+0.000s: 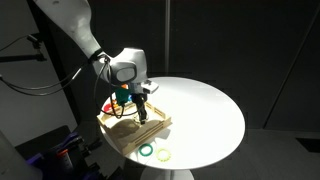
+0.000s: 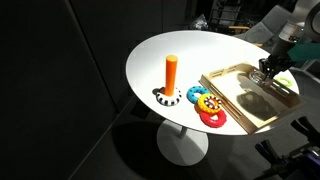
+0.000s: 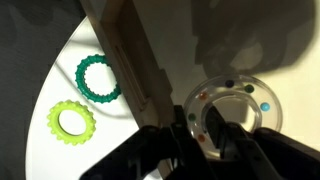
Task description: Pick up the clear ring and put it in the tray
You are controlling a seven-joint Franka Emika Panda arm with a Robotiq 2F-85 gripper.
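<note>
The clear ring, see-through with small coloured beads inside, is held above the floor of the wooden tray in the wrist view. My gripper straddles the ring's near band, one finger outside and one in the hole, closed on it. In both exterior views the gripper reaches down into the tray. The ring itself can be made out in the second.
A dark green ring and a yellow-green ring lie on the white round table outside the tray wall. An orange peg on a base and several coloured rings stand beside the tray.
</note>
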